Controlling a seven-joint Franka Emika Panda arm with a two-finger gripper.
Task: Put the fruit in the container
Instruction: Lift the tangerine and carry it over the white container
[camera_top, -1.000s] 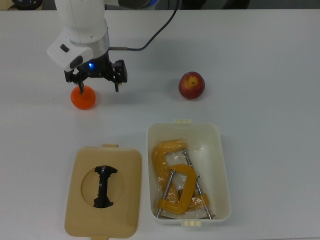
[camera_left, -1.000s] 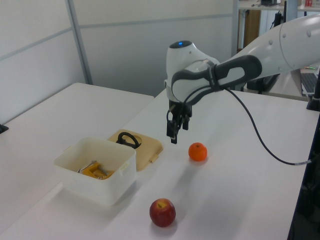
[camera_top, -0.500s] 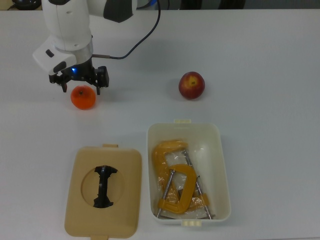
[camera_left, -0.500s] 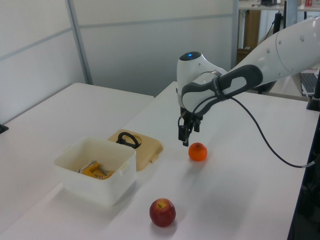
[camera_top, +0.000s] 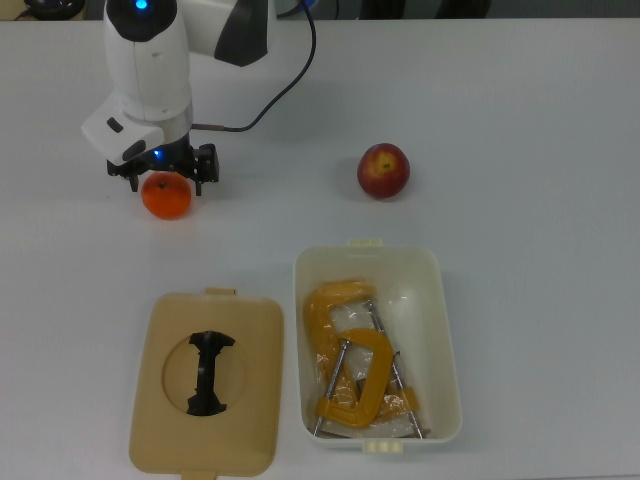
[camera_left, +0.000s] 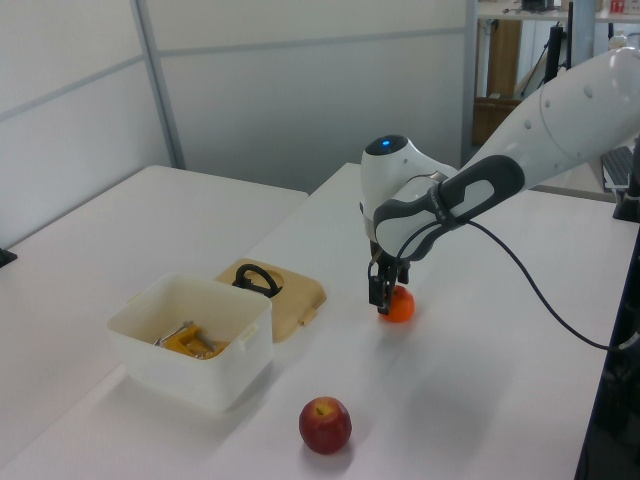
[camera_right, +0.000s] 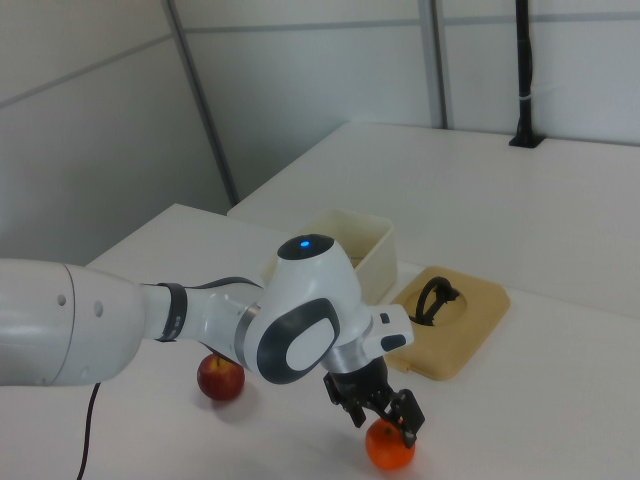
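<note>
While it was hovering beside the mandarin (camera_top: 166, 196) a second ago, the gripper (camera_top: 162, 178) is now dropping over it near the table's (camera_top: 520, 120) far left edge in the top view, fingers spread, gripping nothing; grasping looks imminent. The apple (camera_top: 383, 170) is waiting beyond the tub (camera_top: 445, 330).

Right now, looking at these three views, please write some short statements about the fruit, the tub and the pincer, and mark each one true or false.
1. The mandarin is on the table, with the pincer right above it. True.
2. The apple is already inside the white tub. False: it lies on the table, outside the tub.
3. The tub holds yellow C-clamps. True.
4. The tan lid covers the tub. False: it lies flat on the table beside the tub, on the top view's left.
5. The pincer carries the mandarin in the air. False: the mandarin rests on the table.
</note>
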